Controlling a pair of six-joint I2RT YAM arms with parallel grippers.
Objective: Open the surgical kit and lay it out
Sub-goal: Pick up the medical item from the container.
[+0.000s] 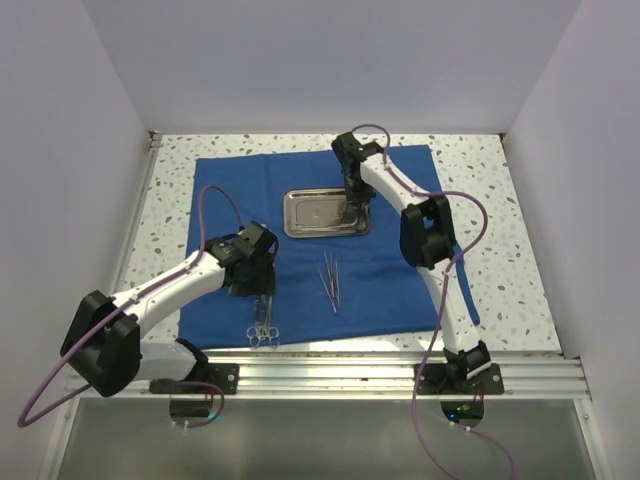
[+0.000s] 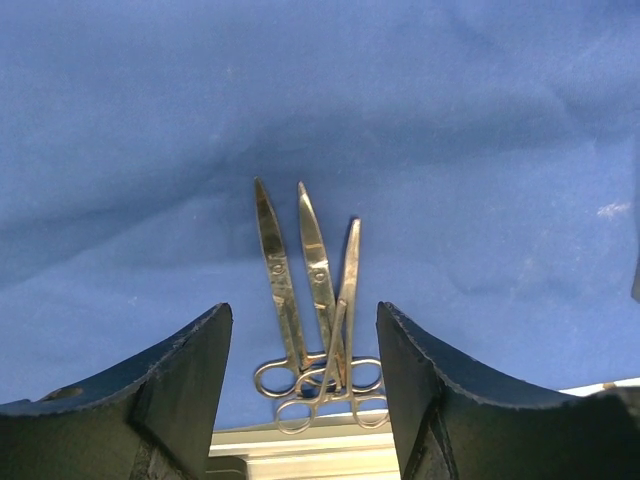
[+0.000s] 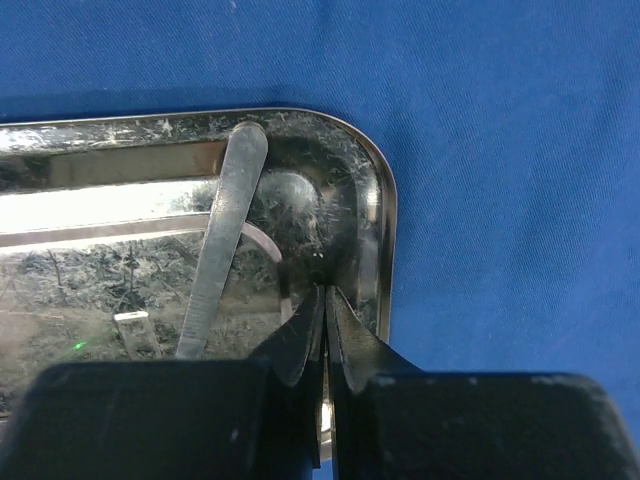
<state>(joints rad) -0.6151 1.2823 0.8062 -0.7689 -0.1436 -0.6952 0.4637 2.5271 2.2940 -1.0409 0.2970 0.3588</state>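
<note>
Basically a small white-walled booth: plain walls on three sides, closing in a speckled terrazzo-look table [image 1: 490, 190], w/ an aluminium rail [image 1: 350, 368] along the near edge where both arm bases are bolted and purple cables loop off each arm. The blue cloth wrap [image 1: 400, 290] is opened out flat over the middle of the table – near hem at the rail, bare speckled top showing to the left, right and along the back. On the far-centre part of the cloth sits the steel tray [image 1: 318, 213], scratched and mirror-bright in the right wrist view [image 3: 120, 270], w/ a flat silver strip [image 3: 225, 230] lying inside it. Right end effector [image 1: 355, 205] is down at the tray's right end; its fingers [image 3: 300, 345] are pressed together by the tray wall – can't tell if anything is pinched between them. Left end effector [image 1: 248, 280] hangs low over the near-left part of the cloth, fingers spread wide [image 2: 305, 310], holding nothing. The scissors and forceps [image 2: 310, 300] lie bunched on the cloth, ring handles overlapping at the hem, tips fanned away from the rail. Approx. mid-cloth, between the arms, lies a small bundle of thin silver instruments [image 1: 331, 282], too small to name.
</note>
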